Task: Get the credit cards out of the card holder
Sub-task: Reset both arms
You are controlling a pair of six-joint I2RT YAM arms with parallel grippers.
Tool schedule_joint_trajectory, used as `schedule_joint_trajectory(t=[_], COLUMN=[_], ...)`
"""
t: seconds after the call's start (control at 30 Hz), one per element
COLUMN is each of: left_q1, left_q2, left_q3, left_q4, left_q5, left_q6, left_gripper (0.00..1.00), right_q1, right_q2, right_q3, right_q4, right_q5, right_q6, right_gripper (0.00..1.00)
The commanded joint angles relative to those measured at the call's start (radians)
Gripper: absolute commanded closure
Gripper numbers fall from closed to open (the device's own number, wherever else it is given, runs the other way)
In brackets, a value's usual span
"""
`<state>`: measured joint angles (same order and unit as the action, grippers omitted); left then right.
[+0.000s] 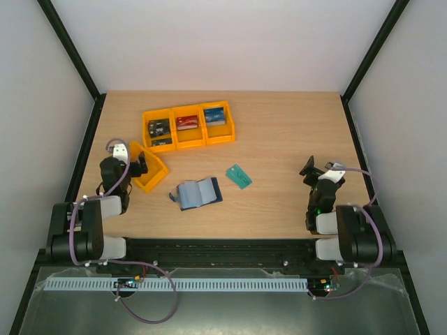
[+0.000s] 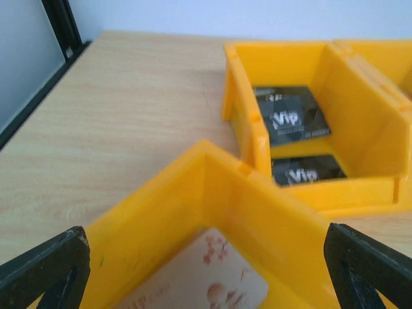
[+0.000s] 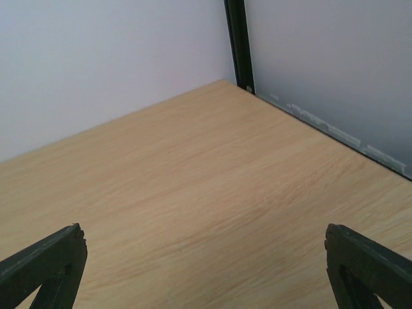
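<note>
The card holder point(image 1: 199, 193) lies open on the table point(image 1: 279, 139), near the front edge and between the two arms, its pale sleeves turned up. Whether cards are left inside, the top view is too small to tell. Just to its right lies a lone teal card point(image 1: 239, 176). At the back, credit cards point(image 2: 293, 119) lie sorted in a row of three orange bins point(image 1: 187, 127). A fourth orange bin point(image 1: 148, 169), turned at an angle, holds a pale card point(image 2: 212, 286). The left gripper point(image 1: 140, 166) hovers over this bin, fingers spread wide, holding nothing. The right gripper point(image 1: 309, 169), also spread and empty, is over bare wood, well apart from the holder. I judge the risks so: the holder looks light, so pulling a card with one arm can drag the whole booklet, a thin card can slip from the fingers, and the left arm can knock the angled bin when it leaves.
</note>
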<state>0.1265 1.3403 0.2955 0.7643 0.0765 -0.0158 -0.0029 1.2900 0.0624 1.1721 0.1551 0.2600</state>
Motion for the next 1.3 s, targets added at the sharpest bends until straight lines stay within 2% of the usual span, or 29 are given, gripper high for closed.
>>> schedule_joint_trajectory(t=[0.0,0.07,0.1,0.17,0.23,0.27,0.33,0.37,0.4,0.43,0.47,0.53,0.6,1.27], left_q1=[-0.013,-0.029,-0.037,-0.052,-0.077,-0.097,-0.140,-0.155,-0.157,-0.154,-0.151,-0.148,-0.146,-0.140], left_q2=[0.051,0.075,0.081,0.083,0.075,0.075,0.146,0.205,0.215,0.171,0.165,0.201,0.184,0.194], left_q3=[0.019,0.048,0.054,0.052,0.021,-0.014,-0.117,-0.151,-0.147,-0.116,-0.094,-0.083,-0.073,-0.061], left_q4=[0.217,0.194,0.191,0.200,0.266,0.343,0.596,0.746,0.746,0.601,0.555,0.580,0.537,0.527], left_q5=[0.022,0.014,0.008,-0.005,-0.015,-0.021,-0.054,-0.079,-0.100,-0.105,-0.107,-0.113,-0.115,-0.122], left_q6=[-0.027,-0.026,-0.024,-0.019,-0.017,-0.012,0.030,0.037,0.027,0.022,0.019,0.013,0.009,-0.004], left_gripper=[0.00,0.00,0.00,0.00,0.01,0.00,0.00,0.00,0.01,0.00,0.01,0.01,0.00,0.01], right_q1=[-0.005,-0.006,-0.007,-0.011,-0.011,-0.011,-0.011,-0.011,-0.011,-0.012,-0.012,-0.011,-0.012,-0.011], right_q2=[0.196,0.276,0.262,0.203,0.241,0.246,0.232,0.242,0.245,0.239,0.235,0.243,0.239,0.240], right_q3=[-0.039,-0.033,-0.024,0.033,0.074,0.106,0.155,0.149,0.142,0.146,0.150,0.148,0.152,0.154], right_q4=[0.426,0.532,0.503,0.280,0.268,0.222,0.105,0.132,0.151,0.134,0.120,0.135,0.121,0.122], right_q5=[-0.011,-0.049,-0.064,-0.087,-0.122,-0.141,-0.154,-0.155,-0.155,-0.152,-0.149,-0.149,-0.144,-0.144], right_q6=[-0.055,-0.067,-0.071,-0.080,-0.093,-0.102,-0.105,-0.106,-0.106,-0.106,-0.104,-0.104,-0.102,-0.103], right_gripper=[0.02,0.02,0.02,0.02,0.01,0.02,0.02,0.02,0.02,0.01,0.01,0.01,0.01,0.01])
